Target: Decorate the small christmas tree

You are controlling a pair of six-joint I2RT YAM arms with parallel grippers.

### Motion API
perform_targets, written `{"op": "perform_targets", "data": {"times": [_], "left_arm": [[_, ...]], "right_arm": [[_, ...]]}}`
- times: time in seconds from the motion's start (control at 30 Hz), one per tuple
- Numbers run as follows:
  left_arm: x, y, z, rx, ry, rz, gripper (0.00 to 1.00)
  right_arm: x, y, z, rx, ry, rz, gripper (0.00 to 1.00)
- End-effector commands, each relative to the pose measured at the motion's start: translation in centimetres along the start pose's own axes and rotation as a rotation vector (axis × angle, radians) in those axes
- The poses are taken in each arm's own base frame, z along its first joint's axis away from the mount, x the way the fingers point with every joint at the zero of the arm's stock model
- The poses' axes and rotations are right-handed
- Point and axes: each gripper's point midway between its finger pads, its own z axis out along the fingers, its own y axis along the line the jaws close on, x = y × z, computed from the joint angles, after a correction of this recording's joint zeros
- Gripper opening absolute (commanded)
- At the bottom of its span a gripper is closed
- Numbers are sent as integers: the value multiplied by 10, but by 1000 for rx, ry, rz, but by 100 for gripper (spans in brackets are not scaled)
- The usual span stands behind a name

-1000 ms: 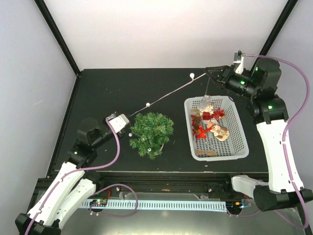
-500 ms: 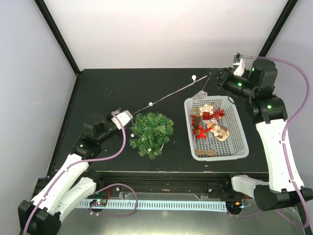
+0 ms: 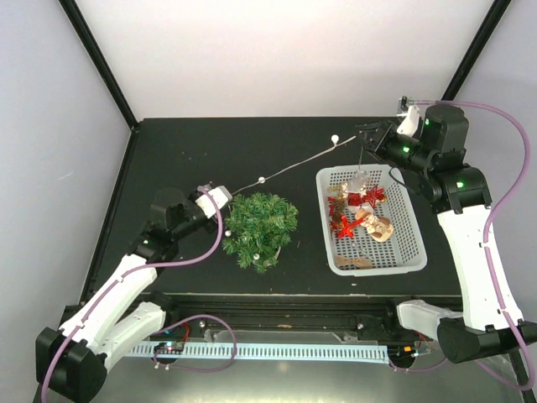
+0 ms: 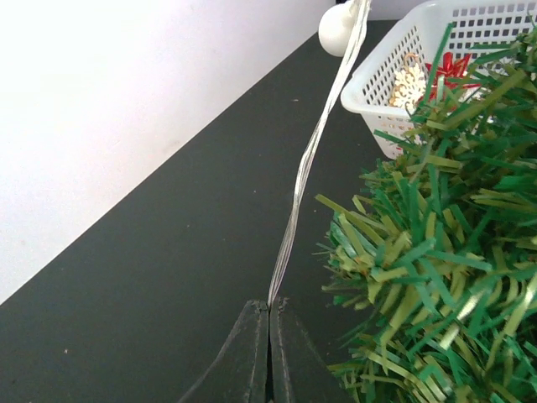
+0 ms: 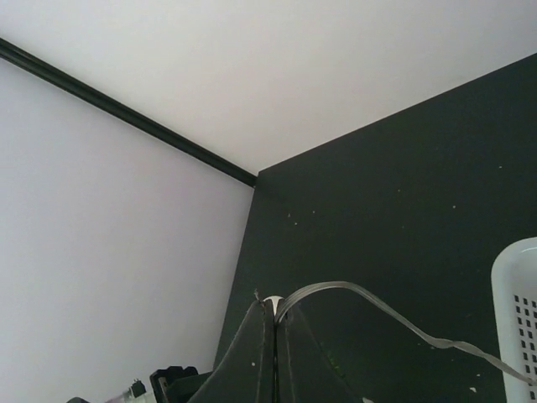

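The small christmas tree (image 3: 260, 225) stands on the worktop (image 3: 193, 151) left of the white basket (image 3: 417, 243). The left fingers (image 4: 250, 357), just beside its far-left branches, are pinched together on a thin beaded string (image 3: 294, 165). That string stretches away to the right fingers (image 5: 256, 353), likewise closed on it, above the basket's far rim.

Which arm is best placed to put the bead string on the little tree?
Probably left: the left gripper pinches the string beside the small christmas tree; the right gripper holds its far end by the basket.
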Motion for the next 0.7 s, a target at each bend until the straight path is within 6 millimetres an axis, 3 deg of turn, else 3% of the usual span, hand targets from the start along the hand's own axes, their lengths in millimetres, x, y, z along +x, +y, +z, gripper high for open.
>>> {"op": "perform_targets", "data": {"times": [0.0,0.2,0.37,0.5,0.67], "left_arm": [[-25,16,-2,-41,-47,14,2],[-33,15,4,-4,-56,16,2],[-38,-2,6,103,-85,11,5],[-41,-22,4,226,-102,-6,9],[-38,-25,5,246,-96,-15,19]], "right_arm": [[-4,3,-14,28,-47,-65,1],[-1,-5,-23,85,-51,-103,1],[6,-9,-27,100,-41,-112,1],[8,-8,-27,91,-34,-102,1],[5,-3,-33,90,-49,-113,1]]}}
